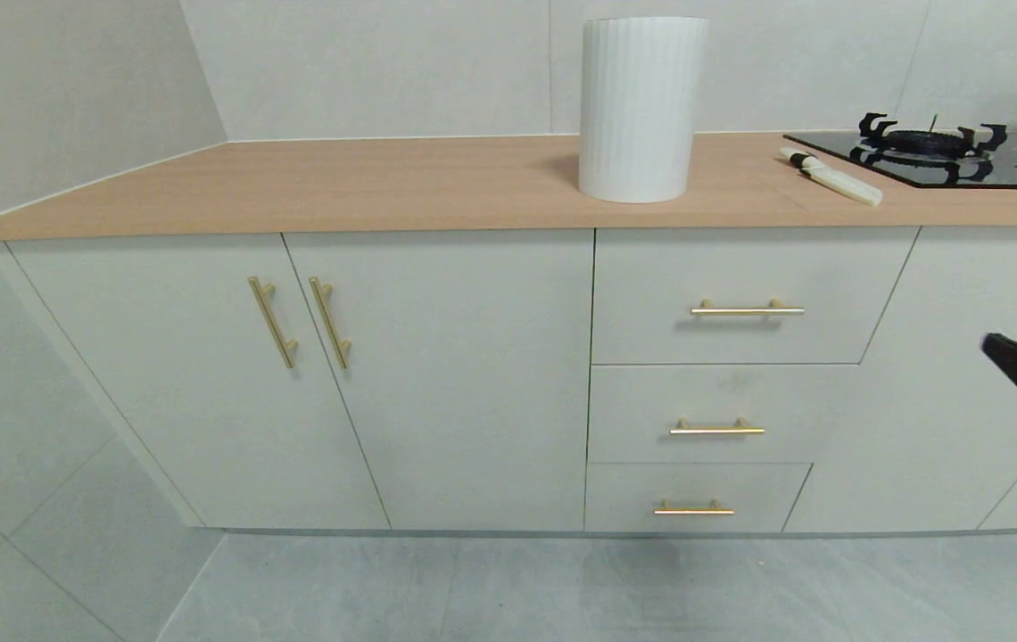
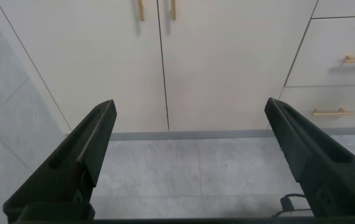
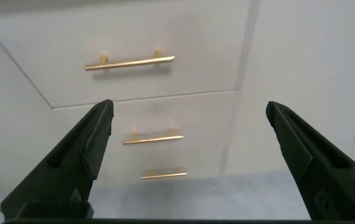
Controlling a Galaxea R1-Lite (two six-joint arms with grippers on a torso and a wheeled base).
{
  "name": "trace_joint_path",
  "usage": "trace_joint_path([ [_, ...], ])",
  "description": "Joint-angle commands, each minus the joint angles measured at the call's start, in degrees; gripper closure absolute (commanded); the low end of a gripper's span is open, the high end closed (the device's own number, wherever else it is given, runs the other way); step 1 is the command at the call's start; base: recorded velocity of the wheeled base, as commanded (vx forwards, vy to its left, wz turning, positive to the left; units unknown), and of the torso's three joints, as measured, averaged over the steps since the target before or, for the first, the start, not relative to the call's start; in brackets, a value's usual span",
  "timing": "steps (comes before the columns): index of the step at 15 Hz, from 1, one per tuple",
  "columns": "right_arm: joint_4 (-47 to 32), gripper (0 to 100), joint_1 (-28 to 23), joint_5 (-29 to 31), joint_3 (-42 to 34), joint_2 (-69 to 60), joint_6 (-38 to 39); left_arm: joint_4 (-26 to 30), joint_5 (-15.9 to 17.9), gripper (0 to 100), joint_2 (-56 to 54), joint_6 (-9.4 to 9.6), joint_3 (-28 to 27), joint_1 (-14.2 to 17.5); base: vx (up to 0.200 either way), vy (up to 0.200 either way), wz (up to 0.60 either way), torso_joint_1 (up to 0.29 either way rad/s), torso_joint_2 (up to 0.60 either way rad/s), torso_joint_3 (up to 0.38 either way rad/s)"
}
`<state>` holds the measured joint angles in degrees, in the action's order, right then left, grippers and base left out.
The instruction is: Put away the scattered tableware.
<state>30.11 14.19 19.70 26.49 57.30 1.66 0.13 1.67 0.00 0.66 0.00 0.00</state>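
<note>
Two grippers, one piece of tableware and a run of kitchen units, as I log them from my station.

1. Knife (image 1: 830,176): pale, with a dark band near one end. It lies flat on the wooden counter (image 1: 339,183) at roughly 2 o'clock in my head view, running from 10 to 4 o'clock. It sits just beside the front left corner of the hob (image 1: 946,156).
2. Canister (image 1: 640,107): white, ribbed, upright on the counter at about 1 o'clock. The knife lies at its 3 o'clock, apart from it.
3. Hob: black glass with black pan supports, far out at 2 o'clock on the counter.
4. Doors (image 1: 446,383): two pale cabinet doors under the counter at 8 to 9 o'clock, both closed. Each has a brass handle (image 1: 273,321) near the seam between them.
5. Drawers (image 1: 723,267): three, stacked at 3 to 5 o'clock, all closed, each with a brass handle.
6. Floor (image 1: 508,588): grey tile at 6 o'clock.
7. Left gripper (image 2: 190,107): low down, facing the foot of the doors. Its jaws are spread wide apart, and I see floor and kickboard between them.
8. Right gripper (image 3: 190,107): at the 3 o'clock edge of my head view, facing the drawers, well below the knife. Its jaws are wide apart, framing the two lower drawers.
</note>
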Motion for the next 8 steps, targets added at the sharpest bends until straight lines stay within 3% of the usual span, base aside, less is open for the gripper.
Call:
trace_joint_path([
  [1, -20.35, 0, -3.29, 1.22, 0.84, -27.06, -5.53, -0.05, 0.0, 0, 0.0, -0.04, 0.0, 0.0, 0.0, 0.0, 0.0, 0.0, 0.0, 0.0],
  [4, -31.08, 0, -7.16, 0.6, 1.11, -37.87, -6.67, 0.04, 0.0, 0, 0.0, -0.04, 0.0, 0.0, 0.0, 0.0, 0.0, 0.0, 0.0, 0.0],
  [8, -35.3, 0, -9.36, 0.16, -3.37, -50.62, -10.45, 0.04, 0.0, 0, 0.0, 0.04, 0.0, 0.0, 0.0, 0.0, 0.0, 0.0, 0.0, 0.0],
])
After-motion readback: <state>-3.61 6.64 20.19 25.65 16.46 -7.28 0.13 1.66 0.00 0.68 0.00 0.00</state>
